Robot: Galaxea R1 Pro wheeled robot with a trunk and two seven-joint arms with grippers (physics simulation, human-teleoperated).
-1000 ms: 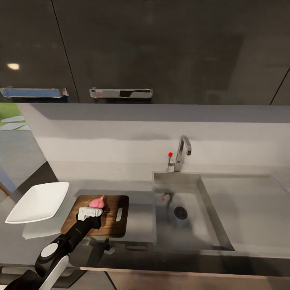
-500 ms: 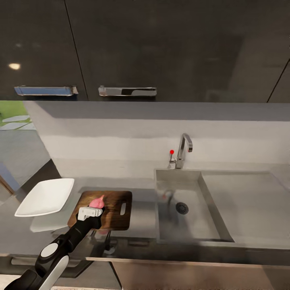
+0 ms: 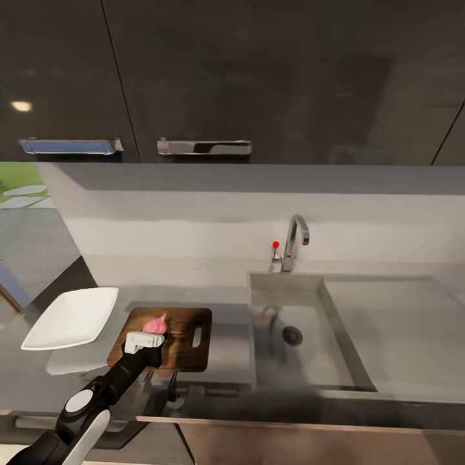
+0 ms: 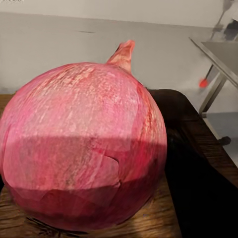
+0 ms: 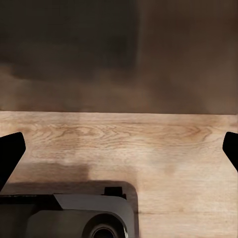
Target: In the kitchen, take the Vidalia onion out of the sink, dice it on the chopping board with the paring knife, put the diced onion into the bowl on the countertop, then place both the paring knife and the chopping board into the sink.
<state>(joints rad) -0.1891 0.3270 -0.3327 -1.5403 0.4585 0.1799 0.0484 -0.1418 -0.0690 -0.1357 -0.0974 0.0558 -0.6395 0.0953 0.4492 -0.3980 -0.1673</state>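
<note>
Head view showed the left pincer (image 3: 146, 338) over the near half of the chopping board (image 3: 184, 336), with the Vidalia onion (image 3: 155, 325) at its tip, pointed end up. From the left wrist view the onion (image 4: 82, 148) sat on the board's wood grain (image 4: 168, 225), very close to the camera; whether the pincer was clenched on it or had released it could not be told, though its dark fingers were visible there on either side of the onion. Right wrist view had the 2 dark fingertips of the right pincer (image 5: 119, 148) spread wide at the frame's edges, grasping nothing, over a pale wooden floor (image 5: 148, 134). The onion was round, so if let go off balance it would likely roll off the board toward the bench (image 3: 226, 352) or the sink (image 3: 310, 361). The board lay near the bench's front edge, and a careless push could shove it off. The white bowl (image 3: 71, 318) stood just beside the board on the left, the tap (image 3: 294, 242) and its red knob (image 3: 276, 245) behind the basin. No paring knife could be made out, which would hold up the dicing.
</note>
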